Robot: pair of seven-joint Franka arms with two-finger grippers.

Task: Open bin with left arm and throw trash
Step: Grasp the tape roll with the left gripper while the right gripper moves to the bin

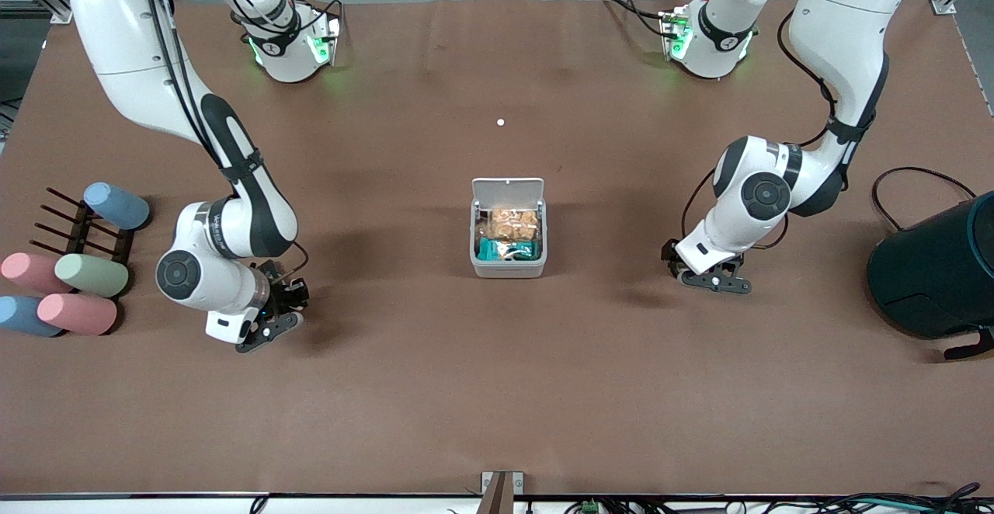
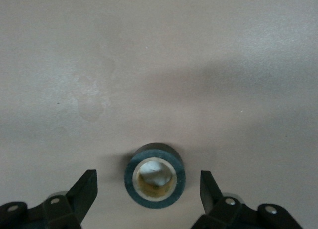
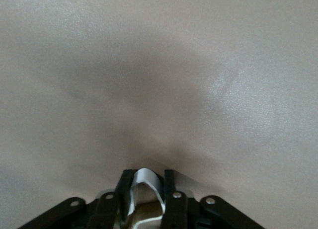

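The bin (image 1: 509, 262) stands shut; left gripper (image 2: 149, 189) spread around a tape roll (image 2: 154, 175) lying flat; right gripper (image 3: 145, 187) pinches a wrapper (image 3: 145, 182).

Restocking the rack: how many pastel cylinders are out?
5, by the black rack at the right arm's end: blue, pink, green, blue, pink. More may be hidden.

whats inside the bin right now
The bin is shut, its inside hidden. In the grey-white box lie an orange-tan snack packet and a teal packet, filling the visible space. Whatever is under them is covered.
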